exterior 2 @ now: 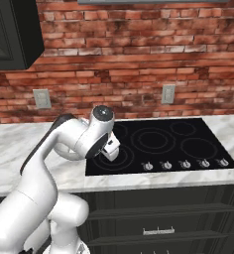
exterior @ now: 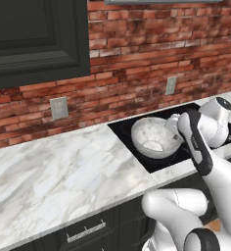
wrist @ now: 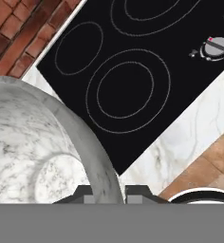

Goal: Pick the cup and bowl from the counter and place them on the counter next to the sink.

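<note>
The bowl, pale grey-white with a speckled inside, hangs tilted above the left part of the black cooktop. My gripper is shut on its right rim. In the hand view the bowl takes up the lower left, and its rim runs down between my gripper fingertips. In the right base view my gripper hovers over the cooktop's left burners. The white marble counter stretches away to the left of the cooktop. The cup and the sink are out of view.
The cooktop has a row of knobs along its front edge. A red brick wall with outlets backs the counter. A dark upper cabinet hangs at the left. Dark drawers sit below the counter.
</note>
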